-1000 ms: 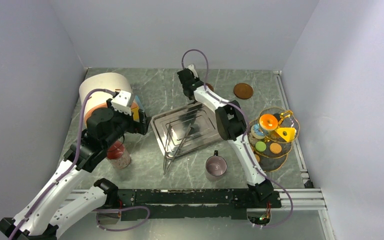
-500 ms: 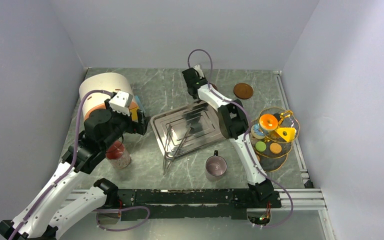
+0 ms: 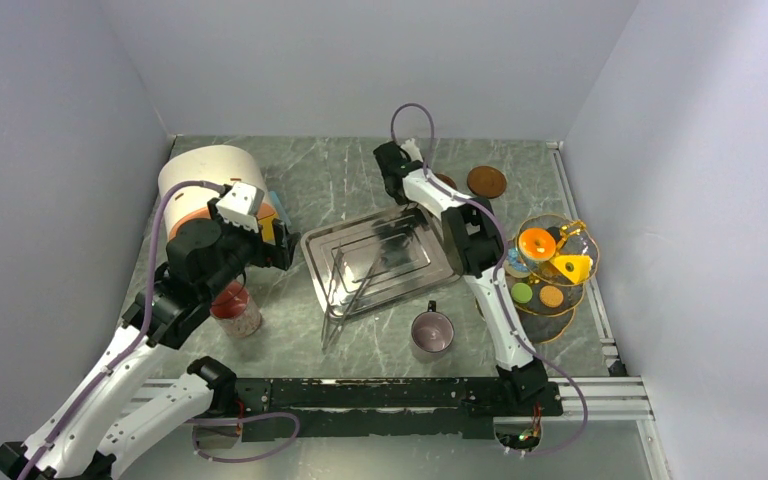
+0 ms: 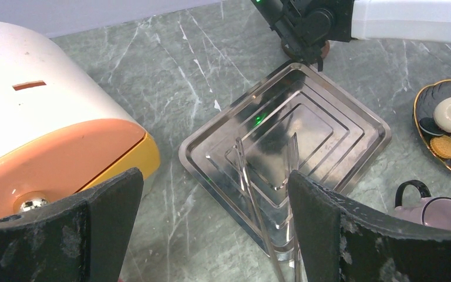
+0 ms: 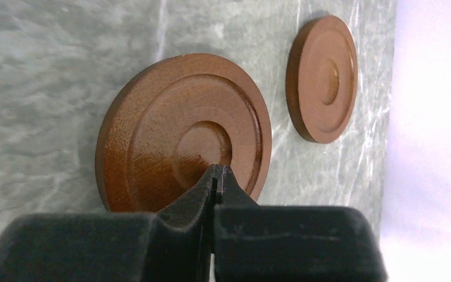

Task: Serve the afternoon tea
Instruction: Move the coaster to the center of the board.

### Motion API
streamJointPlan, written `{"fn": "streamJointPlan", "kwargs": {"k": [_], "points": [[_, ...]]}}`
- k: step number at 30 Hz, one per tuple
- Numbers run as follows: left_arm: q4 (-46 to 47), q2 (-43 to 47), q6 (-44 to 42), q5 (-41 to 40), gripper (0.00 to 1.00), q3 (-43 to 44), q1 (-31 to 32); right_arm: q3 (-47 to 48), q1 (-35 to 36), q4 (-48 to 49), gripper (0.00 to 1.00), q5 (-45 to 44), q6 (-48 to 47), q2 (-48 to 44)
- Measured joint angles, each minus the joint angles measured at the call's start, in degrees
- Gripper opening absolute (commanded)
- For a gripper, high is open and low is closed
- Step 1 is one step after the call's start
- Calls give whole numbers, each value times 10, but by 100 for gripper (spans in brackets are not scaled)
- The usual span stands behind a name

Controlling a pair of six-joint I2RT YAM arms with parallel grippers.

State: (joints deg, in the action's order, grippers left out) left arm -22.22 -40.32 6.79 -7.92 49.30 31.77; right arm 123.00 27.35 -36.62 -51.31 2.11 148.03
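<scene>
The left gripper (image 4: 212, 188) hangs spread wide left of the tray (image 3: 380, 258), holding nothing. The right gripper (image 5: 214, 176) is pressed together, its tips over the middle of a brown disc (image 5: 182, 132) just past the tray's far right corner. A second disc (image 5: 323, 88) lies further right. The mug (image 3: 431, 332) stands upright just in front of the tray. The treats (image 3: 536, 243) sit on a tiered stand (image 3: 548, 326) right of the tray. Tongs (image 3: 345, 290) lie across the tray's near edge.
</scene>
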Motion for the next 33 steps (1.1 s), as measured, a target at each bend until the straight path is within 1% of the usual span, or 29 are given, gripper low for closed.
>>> {"fn": "streamJointPlan", "kwargs": {"k": [8,15,18,28,33], "points": [[0,6,0,-4,97,0,0,-9,-3,-72,0,-30,33,-6],[0,9,0,-5,97,0,0,-130,-3,-117,0,-12,75,-83],[0,10,0,-7,97,0,0,-158,-2,-135,0,-11,92,-106],[-1,16,0,-7,97,0,0,-176,-3,-195,0,-40,139,-118],[-1,16,0,-8,97,0,0,-176,5,-182,0,-19,137,-129]]}}
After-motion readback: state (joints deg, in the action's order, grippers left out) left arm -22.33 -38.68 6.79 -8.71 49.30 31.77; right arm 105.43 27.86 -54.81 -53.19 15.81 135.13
